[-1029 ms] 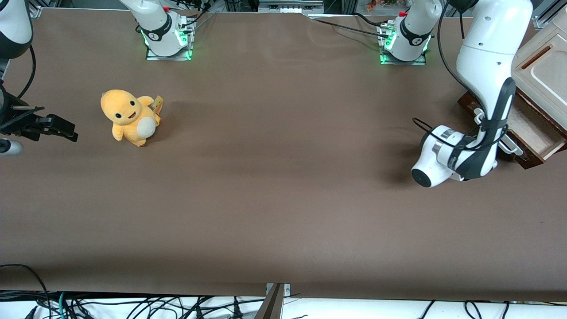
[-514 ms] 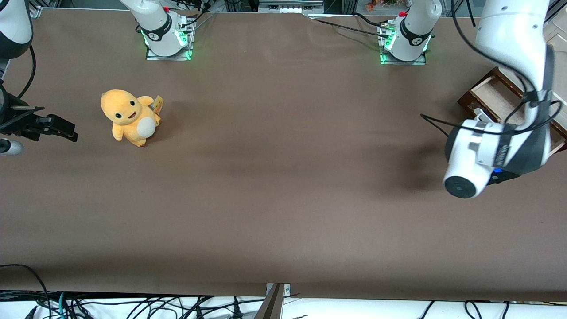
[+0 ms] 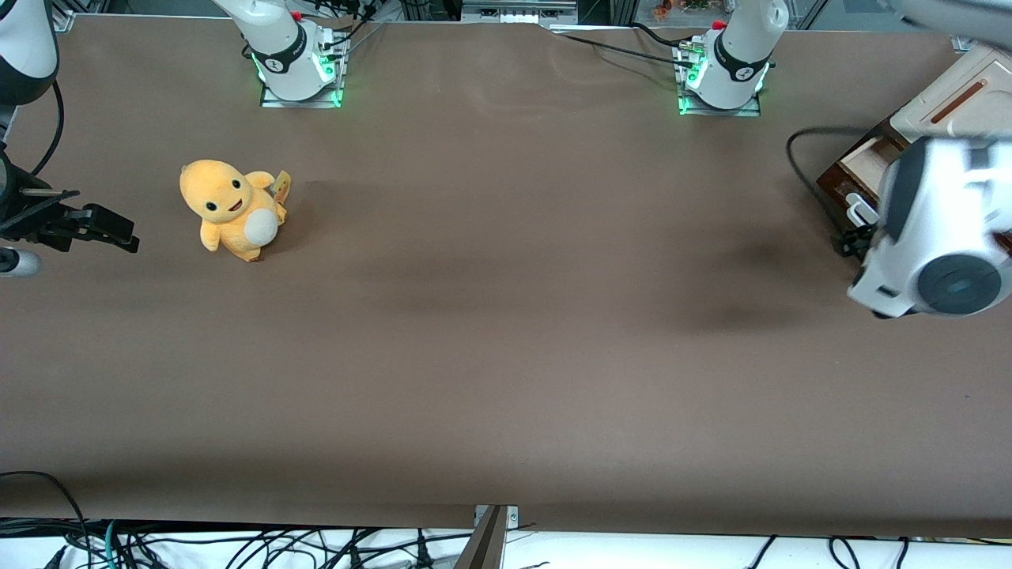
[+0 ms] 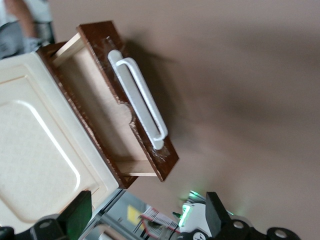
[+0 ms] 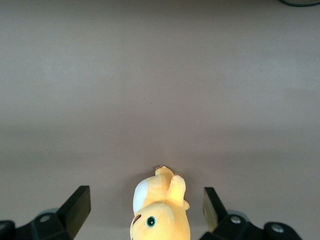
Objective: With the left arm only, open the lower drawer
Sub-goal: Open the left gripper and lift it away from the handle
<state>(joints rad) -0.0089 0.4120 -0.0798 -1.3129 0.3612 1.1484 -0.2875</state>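
Brown cloth covers the desk [image 3: 490, 356], bare along the lower frame. At the right edge hangs the left arm [image 3: 937, 229], its gripper [image 4: 145, 217] raised above the lower drawer [image 4: 107, 115], jaws spread and empty. Pale wood shows inside: the drawer stands pulled out, handle [image 4: 140, 102] free. Judging so, only retreat remains.

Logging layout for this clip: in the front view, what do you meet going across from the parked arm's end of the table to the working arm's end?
Yellow plush toy → bare brown table → lower drawer, pulled open → left arm, its gripper open above the drawer.
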